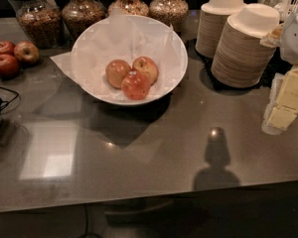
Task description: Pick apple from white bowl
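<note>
Plainly, the white bowl (175,76) sat at the back middle of the grey surface (139,157), lined with crumpled paper (114,38) that spilled over its left rim. We saw three apples touching in a cluster at its bottom. The apple (147,68), yellowish-tan with a red blush, lay at the back right of the cluster. A second pale apple (117,73) lay to its left, and a red apple (135,85) lay in front of both.

We took the white shape at the right edge to be the gripper (284,34). It hung just right of the nearer bowl stack (246,53), well apart from the white bowl and higher than it. Its jaws stood open.

A second bowl stack (219,26) stood just behind and left of the first, both between the gripper and the white bowl. Four jars (84,15) of brown grainy contents lined the back edge, two of them partly hidden by the white bowl's rim. Three darker apples (5,64) sat grouped at the far left, near a black cable (2,95) that looped at the left edge. The gripper's pale yellow fingers (290,95) were at the right edge. A dark shadow (216,165) fell on the surface toward the front right.
</note>
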